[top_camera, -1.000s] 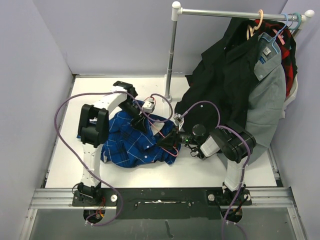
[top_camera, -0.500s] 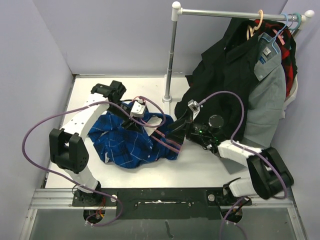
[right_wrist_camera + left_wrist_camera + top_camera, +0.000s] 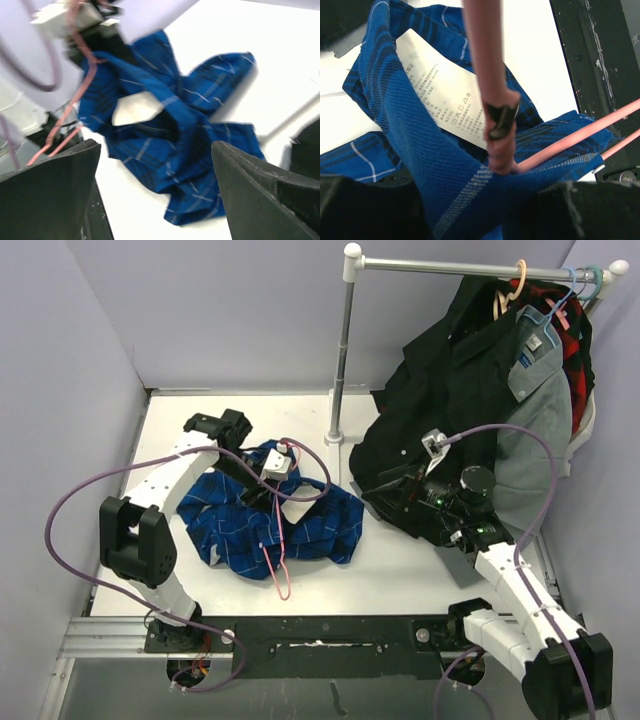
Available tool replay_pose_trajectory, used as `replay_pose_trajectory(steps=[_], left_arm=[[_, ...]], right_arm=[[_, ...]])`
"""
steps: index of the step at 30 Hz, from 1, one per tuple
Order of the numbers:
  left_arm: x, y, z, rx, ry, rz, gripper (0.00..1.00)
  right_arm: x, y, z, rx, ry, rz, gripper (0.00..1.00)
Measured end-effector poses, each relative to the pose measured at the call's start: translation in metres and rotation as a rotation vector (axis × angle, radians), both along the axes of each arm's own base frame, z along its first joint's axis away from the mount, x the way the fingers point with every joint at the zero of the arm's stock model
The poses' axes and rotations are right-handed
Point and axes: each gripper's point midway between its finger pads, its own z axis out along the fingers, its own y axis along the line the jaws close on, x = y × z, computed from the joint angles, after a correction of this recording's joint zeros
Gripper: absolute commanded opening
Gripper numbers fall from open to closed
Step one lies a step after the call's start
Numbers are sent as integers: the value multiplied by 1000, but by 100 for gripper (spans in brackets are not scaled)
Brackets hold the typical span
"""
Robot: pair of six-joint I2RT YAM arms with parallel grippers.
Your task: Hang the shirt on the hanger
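Observation:
The royal-blue plaid shirt [image 3: 310,530] lies crumpled on the white table, its white care label [image 3: 440,95] facing up. The thin pink hanger [image 3: 267,555] hangs from my left gripper [image 3: 258,485] toward the table's front edge. In the left wrist view the hanger's neck [image 3: 495,100] runs into a fold of the shirt [image 3: 420,150]. My left gripper [image 3: 470,210] is shut there, on the hanger through the fabric. My right gripper [image 3: 385,498] stands wide open to the right of the shirt. Nothing is between its fingers [image 3: 50,190], and the shirt [image 3: 175,140] lies beyond them.
A clothes rack pole [image 3: 340,350] stands at the back centre. From its rail hang a black jacket [image 3: 450,410], a grey collared shirt [image 3: 535,430] and a red-black plaid garment [image 3: 578,340], close behind my right arm. Purple cables loop over both arms. A black rail [image 3: 320,630] edges the front.
My right gripper opened, let go and pulled back to the right. The hanger swung down toward the front edge. My left gripper stayed shut over the shirt.

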Motion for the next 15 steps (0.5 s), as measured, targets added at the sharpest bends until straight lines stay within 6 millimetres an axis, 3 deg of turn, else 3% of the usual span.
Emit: replay_pose_trajectory(steps=[3,5,7,9,12,15], left_arm=[[-1,1,4,-2,-14,1,0],[-3,1,10,-8,-29,5,0],[-4,2,19,-15,-49,9,0],[-6,2,29,-26,-78,15,0],[-9,2,38,-35,-100,25,0],[-9,1,40,-38,-104,33,0]], right_arm=[[25,-12,-27,-15,96,-94,85],[36,-10,-62,-16,215,-104,81],[37,-2,-105,-25,365,-94,81],[26,13,-133,-54,463,-58,81],[5,44,-135,-103,443,44,82],[-1,69,-113,-115,343,123,81]])
